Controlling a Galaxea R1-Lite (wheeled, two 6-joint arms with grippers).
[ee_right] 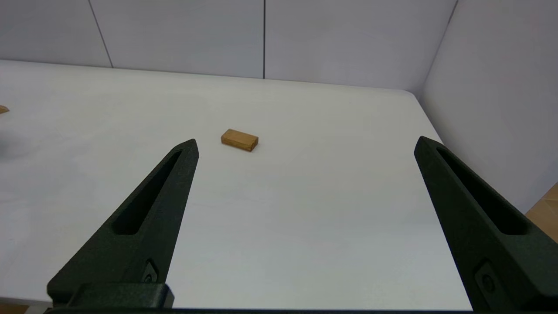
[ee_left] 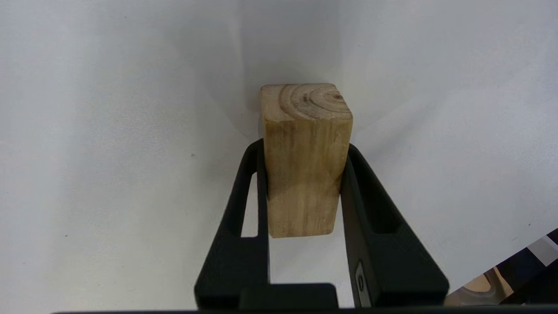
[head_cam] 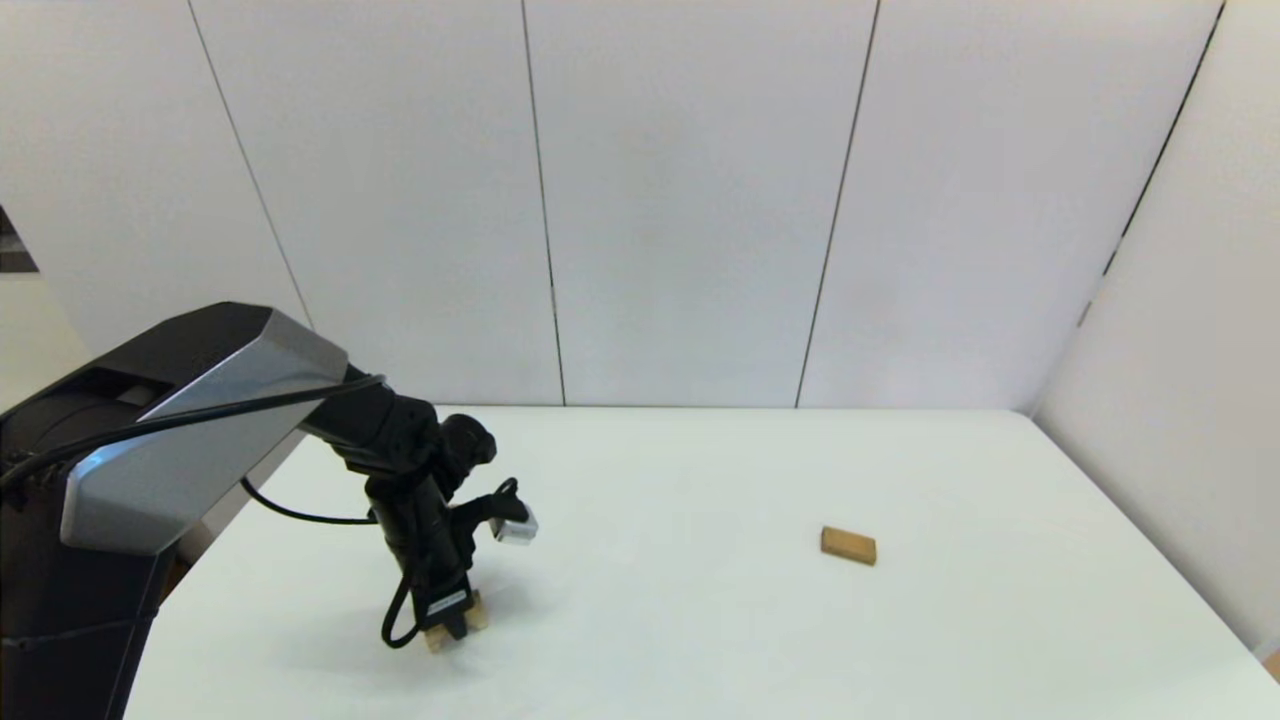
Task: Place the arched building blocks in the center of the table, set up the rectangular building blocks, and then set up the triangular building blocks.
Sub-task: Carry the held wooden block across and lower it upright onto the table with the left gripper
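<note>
Fingers [ee_left: 244, 192] of the left gripper [head_cam: 452, 625] press on the two long sides of the arched building block [ee_left: 305, 165], one black finger flat against each side. In the left wrist view the block's end grain, with its curved rings, faces toward the camera and sticks out past the fingertips. From the head view this block sits low on the near left part of the desk [head_cam: 700, 620], mostly hidden behind the gripper, with only tan corners showing on either side of the fingers; whether it rests on the desk or hangs just above it cannot be told. The hollow in the block is not visible in either view.

Well apart from it, on the right half of the desk, the rectangular building block [head_cam: 848, 545] lies flat, turned at a slight angle to the desk's edges. The right wrist view shows the same slab [ee_right: 239, 139] lying ahead of the right gripper [ee_right: 305, 146], whose fingers are spread wide with nothing between them, held above the near right part of the desk. A small tan piece [ee_right: 2, 109] shows at the edge of that view, too cut off to identify.
</note>
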